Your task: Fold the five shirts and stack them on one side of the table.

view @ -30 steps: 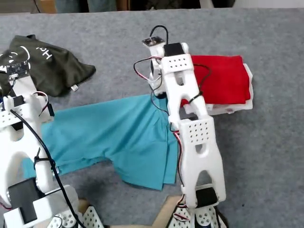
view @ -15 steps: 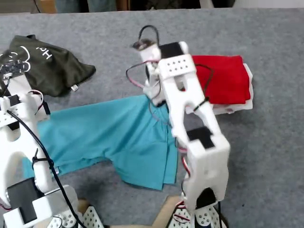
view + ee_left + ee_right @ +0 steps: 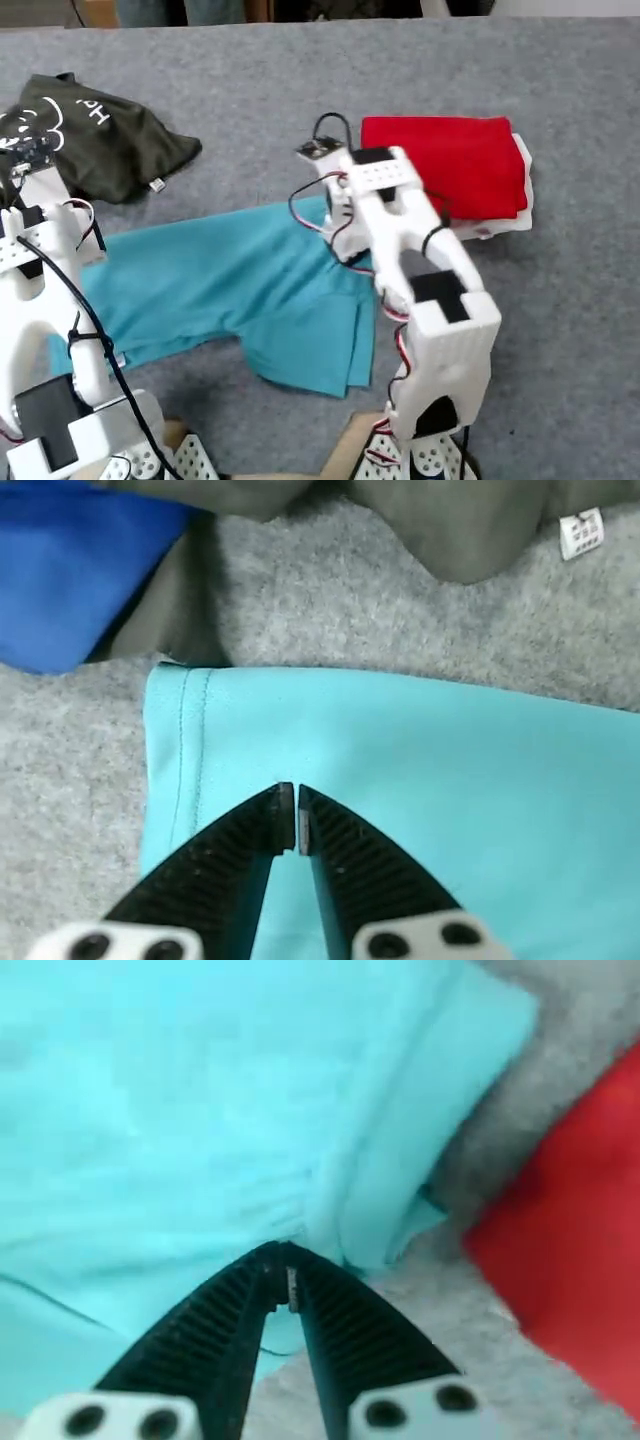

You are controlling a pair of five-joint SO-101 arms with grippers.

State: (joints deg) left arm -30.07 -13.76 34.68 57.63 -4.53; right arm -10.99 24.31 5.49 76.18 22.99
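Grey, carpet-like table (image 3: 560, 330). Dark shirt (image 3: 100, 140) crumpled at the far left corner; red shirt (image 3: 450, 170) folded toward the right edge, on a white shirt (image 3: 500, 225). Teal shirt (image 3: 230, 290) spread across the middle. We note the left gripper (image 3: 292, 820) clenched, tips together over the teal shirt just beside its hemmed edge. Right gripper (image 3: 287, 1278) is shut and empty, tips on that shirt's right end, near the red shirt.

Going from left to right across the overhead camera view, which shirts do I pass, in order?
dark green shirt → teal shirt → folded red shirt, which lies on a folded white shirt
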